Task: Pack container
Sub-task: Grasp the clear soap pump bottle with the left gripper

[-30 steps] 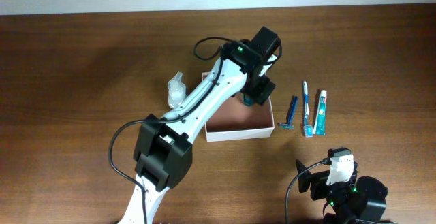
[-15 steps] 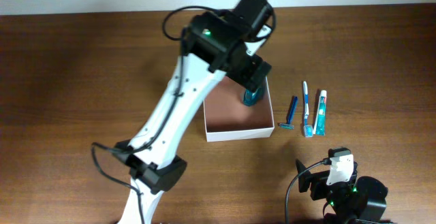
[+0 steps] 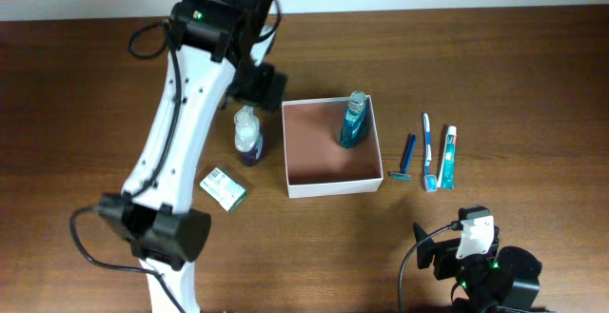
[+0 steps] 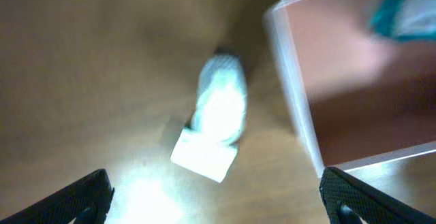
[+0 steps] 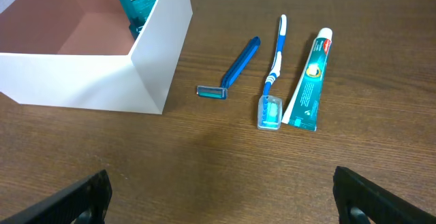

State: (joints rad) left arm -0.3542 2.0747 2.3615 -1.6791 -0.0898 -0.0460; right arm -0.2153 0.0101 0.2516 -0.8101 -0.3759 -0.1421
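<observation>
Overhead first: my left gripper (image 3: 260,85) hangs over the table holding nothing. The clear bottle (image 3: 248,134) is just beside it, and the container (image 3: 333,187) sits off to its right with a teal mouthwash bottle (image 3: 353,123) standing inside.

Left wrist (blurry, this one): the fingers are spread wide, the bottle is straight ahead, and the container's white wall is on the right.

Right wrist: my right gripper (image 5: 228,197) is wide open and empty. The container is ahead-left, and the razor (image 5: 235,67), toothbrush (image 5: 274,74) and toothpaste (image 5: 310,81) lie straight ahead.
</observation>
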